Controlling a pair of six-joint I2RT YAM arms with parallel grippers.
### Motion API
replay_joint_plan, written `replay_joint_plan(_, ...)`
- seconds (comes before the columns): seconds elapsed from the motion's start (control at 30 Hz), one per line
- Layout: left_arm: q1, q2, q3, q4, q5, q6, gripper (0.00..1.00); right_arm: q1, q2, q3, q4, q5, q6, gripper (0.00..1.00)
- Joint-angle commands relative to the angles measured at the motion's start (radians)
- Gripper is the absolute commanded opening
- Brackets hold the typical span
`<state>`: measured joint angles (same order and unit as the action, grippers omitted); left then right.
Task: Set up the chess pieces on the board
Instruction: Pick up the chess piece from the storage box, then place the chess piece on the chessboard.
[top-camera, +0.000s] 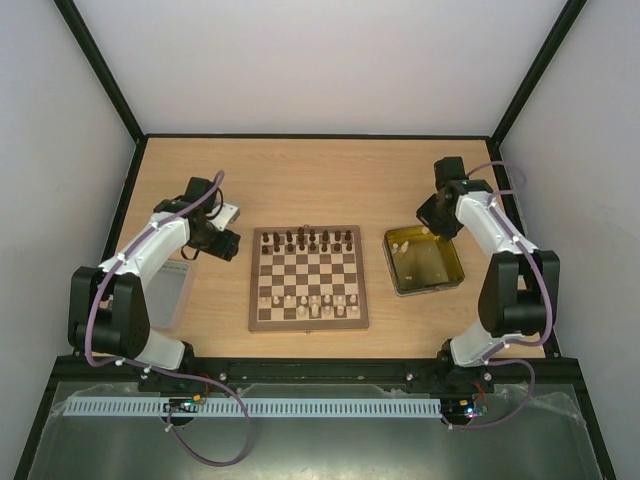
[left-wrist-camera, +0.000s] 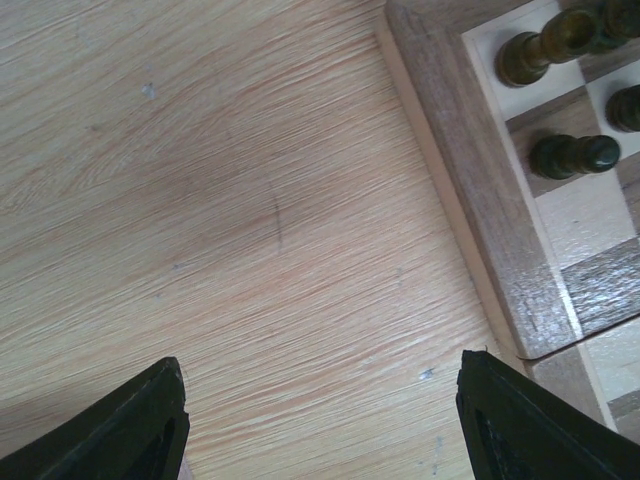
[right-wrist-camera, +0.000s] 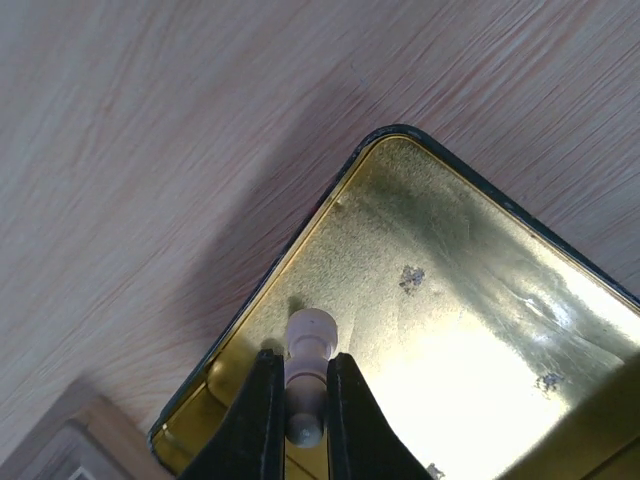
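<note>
The board (top-camera: 308, 278) lies mid-table, with dark pieces (top-camera: 306, 240) along its far rows and cream pieces (top-camera: 310, 303) along its near rows. My right gripper (right-wrist-camera: 303, 385) is shut on a cream piece (right-wrist-camera: 310, 345) and holds it over the far corner of the yellow metal tray (right-wrist-camera: 480, 330); it also shows in the top view (top-camera: 432, 222). My left gripper (left-wrist-camera: 320, 420) is open and empty over bare table just left of the board's far left corner (left-wrist-camera: 470, 170), where dark pieces (left-wrist-camera: 570, 155) stand.
The yellow tray (top-camera: 446, 280) sits right of the board with a few cream pieces (top-camera: 408, 250) in it. A grey translucent lid (top-camera: 172, 292) lies at the left near edge. Dark frame posts and walls bound the table.
</note>
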<state>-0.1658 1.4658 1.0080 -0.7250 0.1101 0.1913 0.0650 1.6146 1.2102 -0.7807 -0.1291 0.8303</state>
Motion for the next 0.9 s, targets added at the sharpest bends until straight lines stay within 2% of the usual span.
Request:
replay_joint_plan(0.0,0.012,-0.001,0.007,-0.031,-0.050,0.003,0.74,0.031,-0.081,0.006,-0.058,0.033,-0.020,0.02)
replay_joint_plan(0.17,0.019,-0.005,0.026,-0.059,-0.052,0.020,0.74,0.144,-0.180,0.038,-0.111,0.043,0.002,0.02)
replay_joint_plan(0.27,0.020,-0.010,0.037,-0.066,-0.051,0.038,0.74,0.289,-0.191,0.098,-0.179,0.051,0.015,0.02)
replay_joint_plan(0.4,0.025,-0.007,0.051,-0.070,-0.030,0.037,0.74,0.550,-0.161,0.229,-0.278,0.078,0.080,0.02)
replay_joint_plan(0.57,0.025,-0.021,0.049,-0.066,0.044,-0.007,0.74,0.853,-0.054,0.409,-0.375,0.092,0.178,0.02)
replay_joint_plan(0.67,0.024,-0.044,0.045,-0.046,0.040,-0.016,0.74,1.000,0.051,0.507,-0.418,0.109,0.202,0.02)
replay_joint_plan(0.87,0.024,-0.061,0.043,-0.029,0.064,-0.044,0.74,1.121,0.194,0.560,-0.413,0.076,0.204,0.02)
